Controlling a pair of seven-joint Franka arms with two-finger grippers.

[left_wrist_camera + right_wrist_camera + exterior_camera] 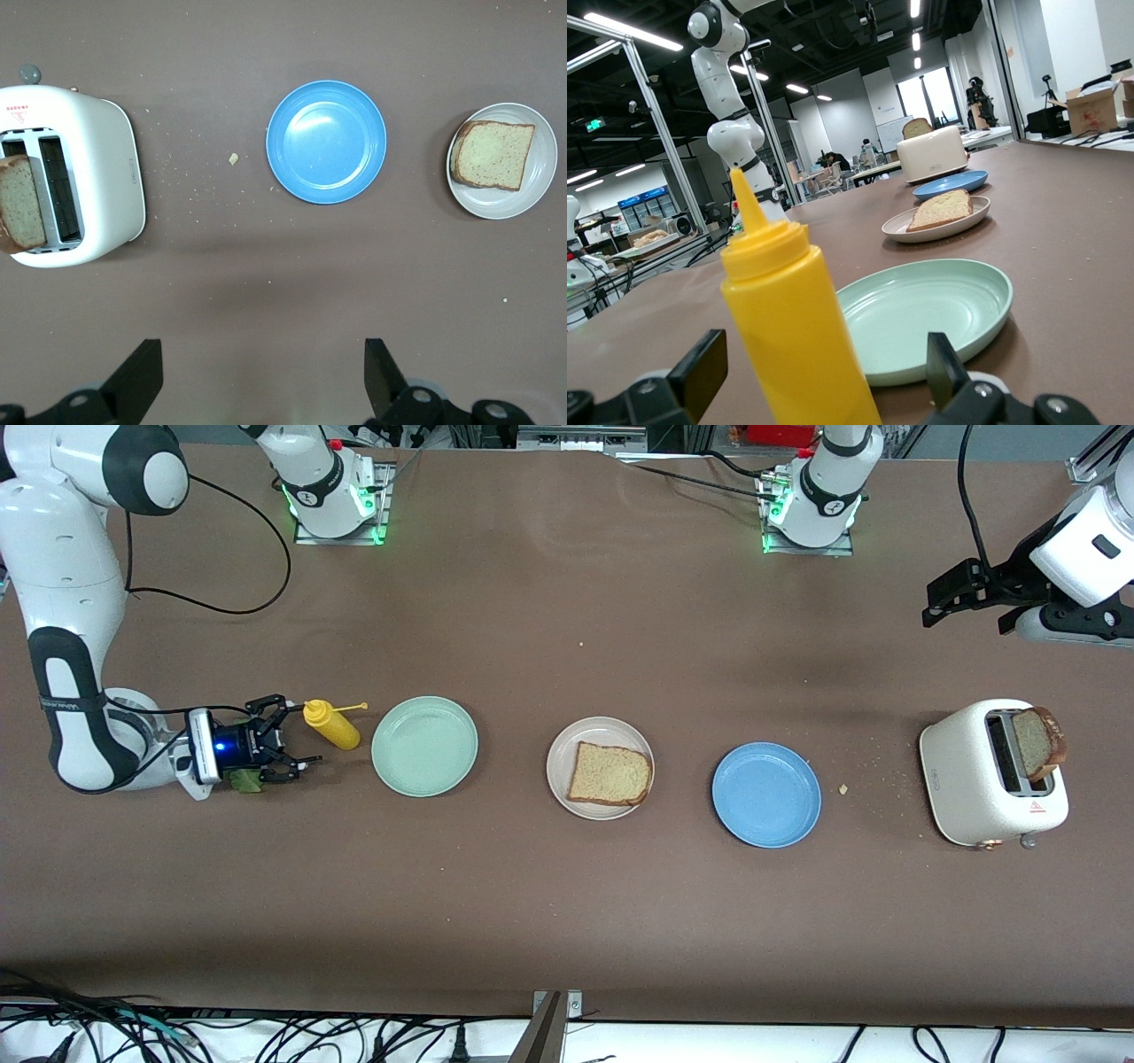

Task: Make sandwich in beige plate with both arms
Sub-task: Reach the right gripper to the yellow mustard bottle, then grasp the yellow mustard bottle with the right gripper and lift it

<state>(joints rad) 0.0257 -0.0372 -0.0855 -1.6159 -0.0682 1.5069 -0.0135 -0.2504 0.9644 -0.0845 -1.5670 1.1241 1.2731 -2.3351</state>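
The beige plate (601, 735) sits mid-table and holds one brown bread slice (609, 774); both also show in the left wrist view, plate (537, 191) and slice (493, 155). A second slice (1036, 742) stands up out of the white toaster (979, 779). A green lettuce leaf (246, 781) lies on the table, partly hidden under the right hand. My right gripper (297, 735) (824, 363) is low and open, its fingers just short of a yellow squeeze bottle (332, 724) (793, 319) without gripping it. My left gripper (941, 602) (261, 376) hangs open and empty in the air at the left arm's end of the table, not over the toaster.
A mint-green plate (424, 746) lies between the bottle and the beige plate. A blue plate (766, 794) lies between the beige plate and the toaster. Crumbs (843, 788) are scattered beside the toaster. A black cable (221, 607) trails near the right arm.
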